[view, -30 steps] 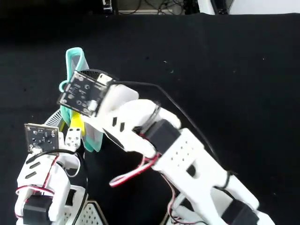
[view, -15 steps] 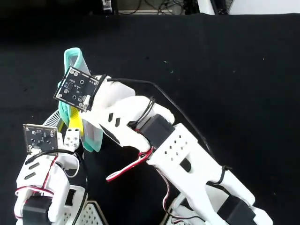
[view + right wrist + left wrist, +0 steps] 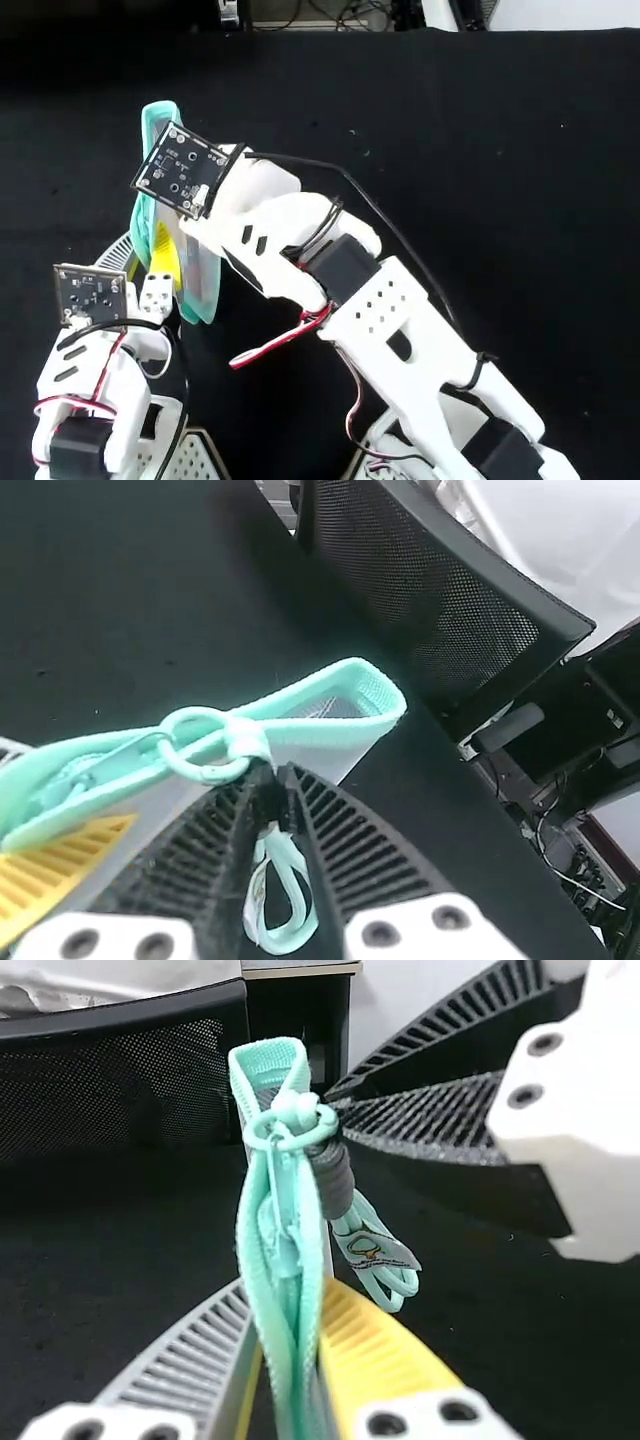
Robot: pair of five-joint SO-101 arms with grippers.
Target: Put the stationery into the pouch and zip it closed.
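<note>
Pouch: the mint fabric pouch (image 3: 160, 118) stands on edge, off the black table (image 3: 450, 150), at about 9 o'clock of the high view. Its length runs from 6 to 12 o'clock.
Left hand: my left hand (image 3: 285, 1360) is clenched on the pouch's 6 o'clock end, one grey finger and one yellow finger flat against either face.
Right hand: my right hand (image 3: 277, 790) comes in from 4 o'clock. Its dark ribbed fingers are pinched on the zip pull (image 3: 245, 742), just beside its ring (image 3: 200, 745).
Cord: a thin loop with a tag (image 3: 375, 1255) hangs free below the pull.
Zip: the slider sits close to my left fingers and the edges stand apart toward the 12 o'clock end, so I judge the zip to be still largely open.
Handling: I expect it to be light and soft. It will fold or twist if only one end is held, so the body needs tension against the pull.
Where to hold: flat across the seam end for the anchor and on the pull itself for zipping. The slack cord would only slip and swing.
</note>
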